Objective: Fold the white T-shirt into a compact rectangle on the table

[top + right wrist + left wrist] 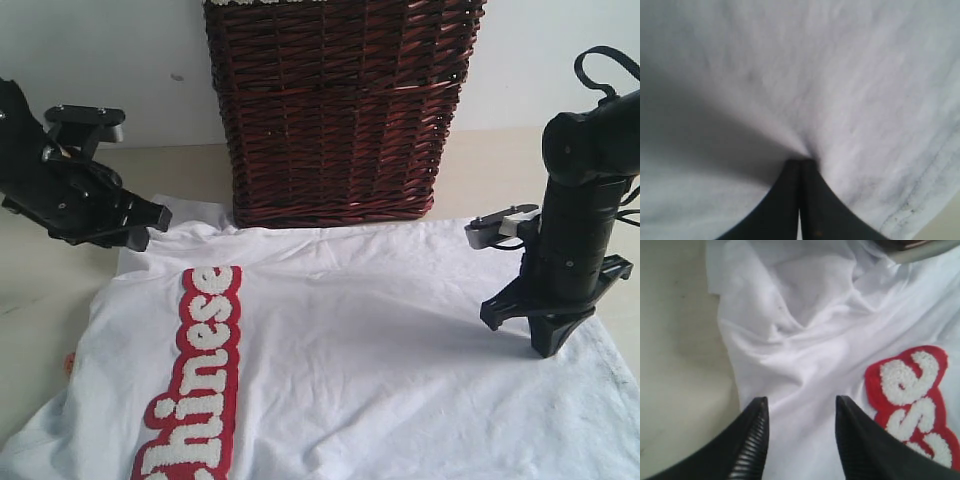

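The white T-shirt (pixel 380 340) lies spread over the table (pixel 40 300), its red band with fuzzy white letters (pixel 195 370) toward the left. A small orange tag (pixel 68 362) peeks out at its left edge. My left gripper (pixel 140 225) hovers above the shirt's far left corner. In the left wrist view this left gripper (pixel 800 400) is open, with only wrinkled shirt (pixel 805 340) below its tips. My right gripper (pixel 545 345) points down onto the shirt near its right edge. In the right wrist view the right gripper (pixel 801 161) is shut, and the cloth (pixel 840 75) puckers into its tips.
A dark brown wicker basket (pixel 340 110) stands at the back middle, touching the shirt's far edge. A white wall runs behind it. Bare table (pixel 675 340) shows to the left of the shirt, and a strip of it lies past the shirt's right hem (pixel 945 225).
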Motion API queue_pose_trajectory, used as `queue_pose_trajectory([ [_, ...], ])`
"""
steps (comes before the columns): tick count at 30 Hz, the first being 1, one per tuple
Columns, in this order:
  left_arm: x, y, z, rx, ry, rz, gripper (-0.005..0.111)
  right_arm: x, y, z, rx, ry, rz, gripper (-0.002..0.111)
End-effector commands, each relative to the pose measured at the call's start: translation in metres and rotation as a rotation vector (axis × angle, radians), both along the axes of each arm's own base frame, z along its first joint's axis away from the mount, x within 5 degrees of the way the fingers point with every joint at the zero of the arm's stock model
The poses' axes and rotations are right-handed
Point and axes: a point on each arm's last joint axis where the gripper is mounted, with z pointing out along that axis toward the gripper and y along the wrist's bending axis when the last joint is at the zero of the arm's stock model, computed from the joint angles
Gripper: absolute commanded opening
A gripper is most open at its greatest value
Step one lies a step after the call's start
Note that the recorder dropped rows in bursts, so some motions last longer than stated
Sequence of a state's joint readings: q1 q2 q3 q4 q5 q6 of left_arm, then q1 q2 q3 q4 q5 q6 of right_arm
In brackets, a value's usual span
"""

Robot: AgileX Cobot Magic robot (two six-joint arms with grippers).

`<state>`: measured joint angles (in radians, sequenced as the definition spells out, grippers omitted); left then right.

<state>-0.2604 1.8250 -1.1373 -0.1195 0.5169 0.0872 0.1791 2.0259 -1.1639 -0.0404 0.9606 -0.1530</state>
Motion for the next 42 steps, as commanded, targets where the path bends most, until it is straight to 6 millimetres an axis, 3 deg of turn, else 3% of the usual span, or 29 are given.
queue_pose_trajectory([
  [1,0.017,-0.011,-0.006,-0.050,0.025,-0.056,0.043,0.000,-0.004,-0.012,-0.029,0.026,0.012,0.000],
  [6,0.041,-0.018,-0.022,-0.052,0.030,-0.071,0.043,-0.006,-0.007,-0.010,-0.056,0.086,0.029,0.000],
  [12,0.065,-0.011,-0.050,-0.040,0.060,-0.049,0.043,-0.004,-0.017,-0.010,-0.172,0.063,0.022,0.000],
  [17,0.080,0.018,-0.075,-0.024,0.141,0.036,0.043,-0.005,-0.013,-0.011,-0.130,0.078,0.019,0.000],
  [22,0.082,0.052,-0.089,-0.022,0.220,0.108,0.043,-0.008,0.001,-0.012,0.046,0.109,0.075,0.000],
  [29,0.083,0.085,-0.072,-0.035,0.206,0.179,0.043,-0.009,0.025,-0.009,0.338,0.109,0.156,0.000],
  [38,0.077,0.086,-0.014,-0.046,0.117,0.158,0.043,0.008,0.029,0.008,0.349,0.065,0.165,0.003],
  [42,0.065,0.083,-0.003,-0.056,0.201,0.130,0.043,0.027,0.024,0.009,0.267,-0.109,0.160,0.011],
])
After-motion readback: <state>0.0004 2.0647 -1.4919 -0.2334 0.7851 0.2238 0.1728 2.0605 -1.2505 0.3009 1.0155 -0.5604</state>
